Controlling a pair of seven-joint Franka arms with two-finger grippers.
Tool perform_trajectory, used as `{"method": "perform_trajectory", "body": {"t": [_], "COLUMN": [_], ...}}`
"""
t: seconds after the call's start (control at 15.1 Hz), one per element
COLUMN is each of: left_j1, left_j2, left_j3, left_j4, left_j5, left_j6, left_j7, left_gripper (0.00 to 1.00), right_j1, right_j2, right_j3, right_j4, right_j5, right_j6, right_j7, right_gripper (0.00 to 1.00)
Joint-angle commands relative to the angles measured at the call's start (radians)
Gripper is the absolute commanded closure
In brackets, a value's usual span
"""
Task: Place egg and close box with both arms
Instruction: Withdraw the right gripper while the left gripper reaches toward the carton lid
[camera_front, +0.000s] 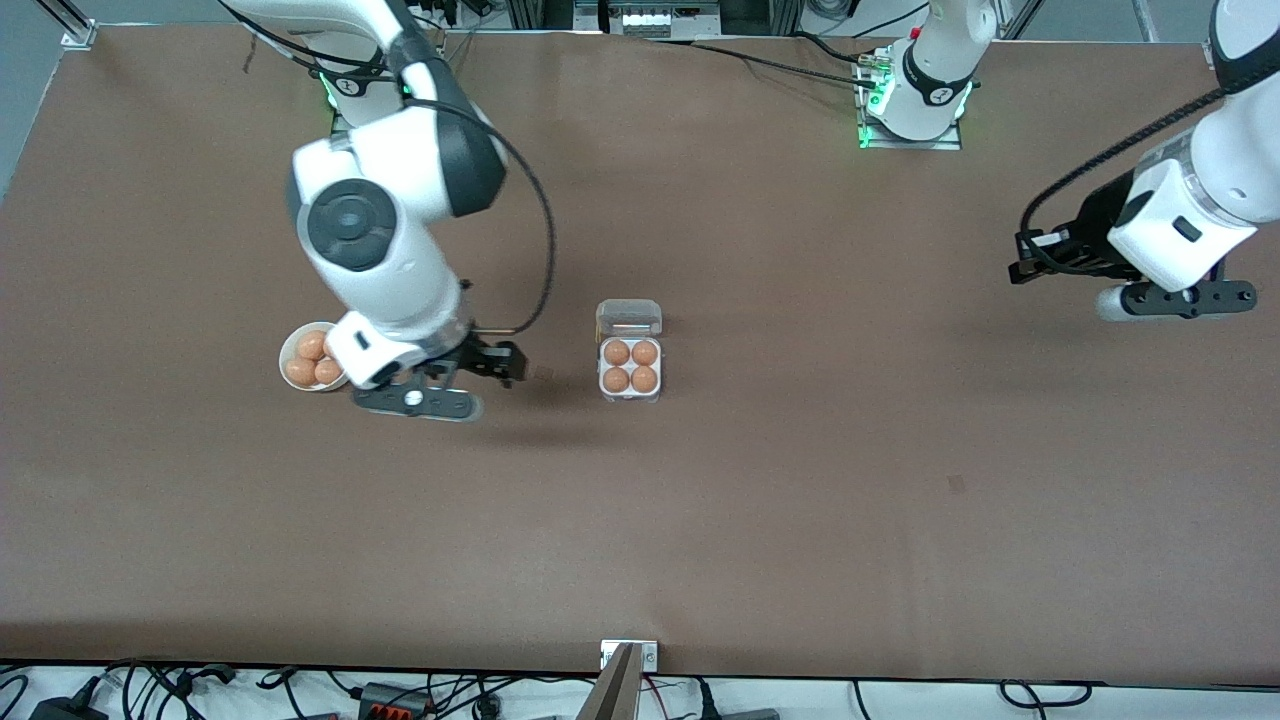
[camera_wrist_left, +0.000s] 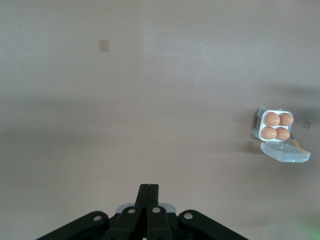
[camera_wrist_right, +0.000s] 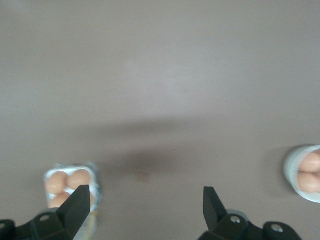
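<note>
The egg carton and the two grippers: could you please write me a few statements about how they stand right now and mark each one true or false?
1. All four cells of the egg carton hold a brown egg. True.
2. The carton's clear lid is shut over the eggs. False: it lies open, hinged back toward the robots' bases.
3. The right gripper is open and holds nothing, between the white bowl and the carton. True.
4. The left gripper is pressing on the lid. False: it is shut and waits toward the left arm's end of the table, away from the carton.
5. The bowl is empty. False: brown eggs lie in it.
</note>
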Motion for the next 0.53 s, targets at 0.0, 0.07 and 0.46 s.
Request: {"method": "perform_trajectory", "body": {"t": [0.0,0.07,0.46], "left_j1": [-0.001,-0.002,-0.108], "left_j2": [0.016,0.028,0.063], "left_j3": [-0.040,-0.059,-0.092], "left_j4": [0.023,0.023,0.016], "left_j5": [0.001,0.001,0.013], "left_j6": [-0.003,-0.003,0.071], "left_j7": [-0.014,-0.014,-0.086], "left_gripper": [0.99,0.99,0.99], "right_j1": [-0.086,-0.118,-0.406], "right_j2": [-0.054,-0.059,-0.145], "right_j3": [-0.006,-0.008,0.114], "right_j4": [-0.012,-0.012,-0.011], "right_j5": [0.000,0.000,0.004], "right_j6": [-0.095,-0.116,-0.207], "right_j7": [-0.177,-0.251,-0.388], "right_gripper": [0.00,0.00,0.00]}}
